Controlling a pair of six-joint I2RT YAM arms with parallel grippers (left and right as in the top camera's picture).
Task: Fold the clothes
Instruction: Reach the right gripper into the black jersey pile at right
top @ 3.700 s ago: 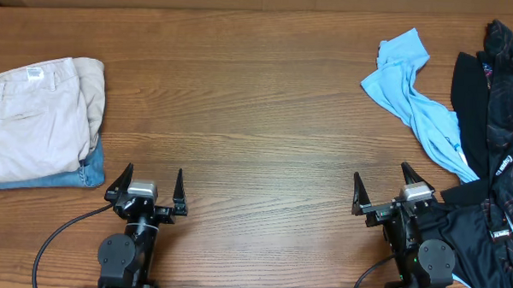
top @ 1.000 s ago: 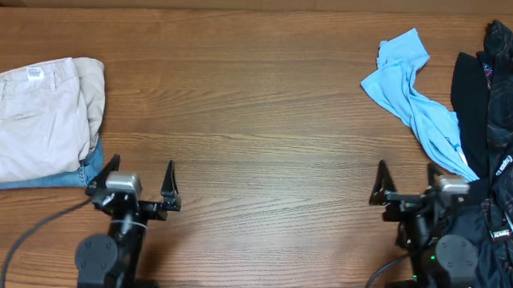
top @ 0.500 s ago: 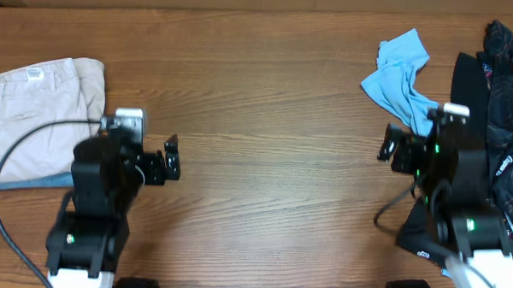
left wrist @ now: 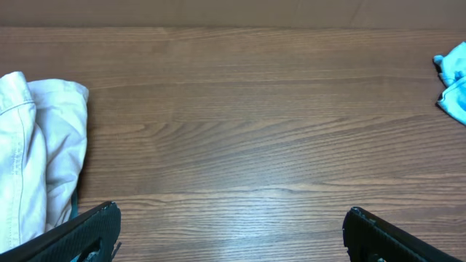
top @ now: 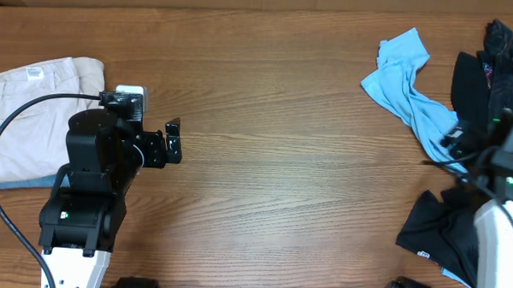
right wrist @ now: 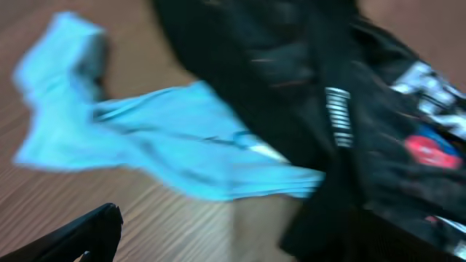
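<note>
Overhead: the left claw (top: 173,142) hangs over the wooden surface (top: 275,102) beside beige trousers (top: 26,119). The jersey (top: 504,50) lies crumpled at the far right edge, partly cut off.

Left wrist: its fingers (left wrist: 87,233) stand spread wide, with nothing between them.

Right wrist, blurred: the right claw (right wrist: 233,247) is spread, only one finger clear. It hangs above the jersey, beside a light blue shirt (right wrist: 182,138).

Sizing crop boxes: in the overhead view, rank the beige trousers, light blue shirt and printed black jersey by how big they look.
1. Beige trousers: largest.
2. Light blue shirt: clearly smaller, long and narrow.
Not ranked: printed black jersey. The frame edge cuts it off and the right arm covers part of it, so its size is unsure.
</note>
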